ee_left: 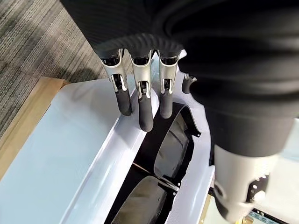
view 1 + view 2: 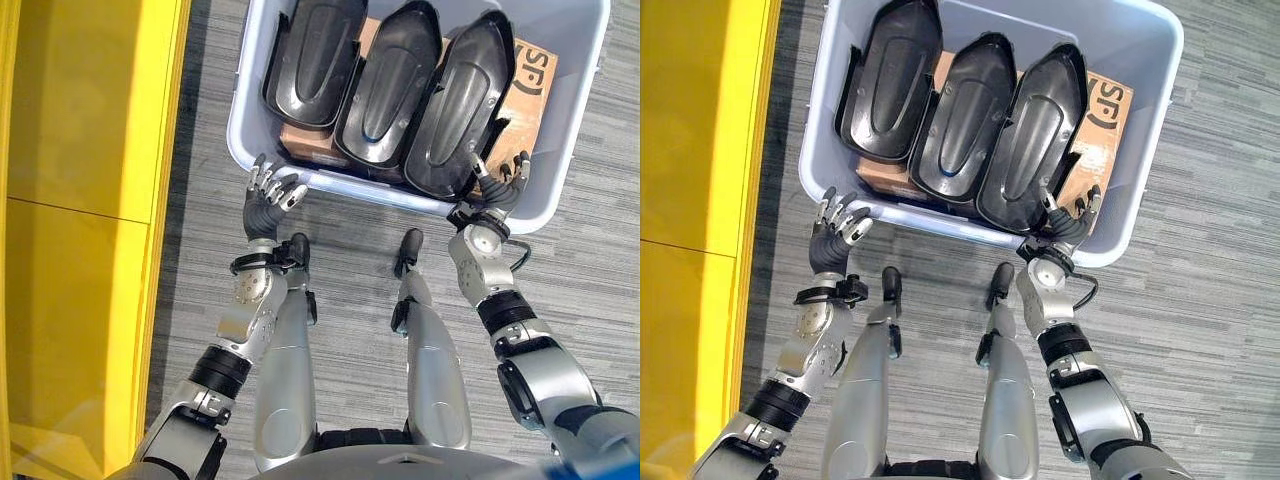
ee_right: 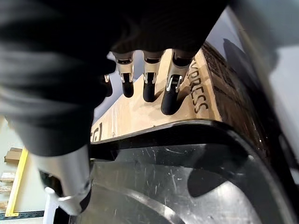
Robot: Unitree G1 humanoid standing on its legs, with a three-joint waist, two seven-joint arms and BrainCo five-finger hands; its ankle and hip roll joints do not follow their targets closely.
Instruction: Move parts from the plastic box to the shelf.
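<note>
Here the yellow shelf (image 2: 90, 200) runs along the left edge of the grey striped carpet floor (image 2: 590, 250), a smooth, flat-faced block. Beside it sits the plastic box (image 2: 580, 60), pale blue-grey, glossy, with rounded corners and a thick rolled rim. Inside it lies a brown cardboard carton (image 2: 525, 95), matte, with dark print. Leaning on the carton, side by side, are three black parts (image 2: 385, 85): long, boat-shaped moulded shells with a raised rim, a sunken centre and a scuffed sheen; all three are in the box.

Both silver-grey arms reach forward to the box's near wall. The left hand (image 2: 268, 195) is raised at the near-left corner of the box, its fingers (image 1: 142, 105) straight and slightly spread over the rim, holding nothing. The right hand (image 2: 497, 188) is up at the near-right part of the rim, just over the lower end of the rightmost shell; its dark-tipped fingers (image 3: 169, 95) extend loosely above the carton and the part's edge, holding nothing.
</note>
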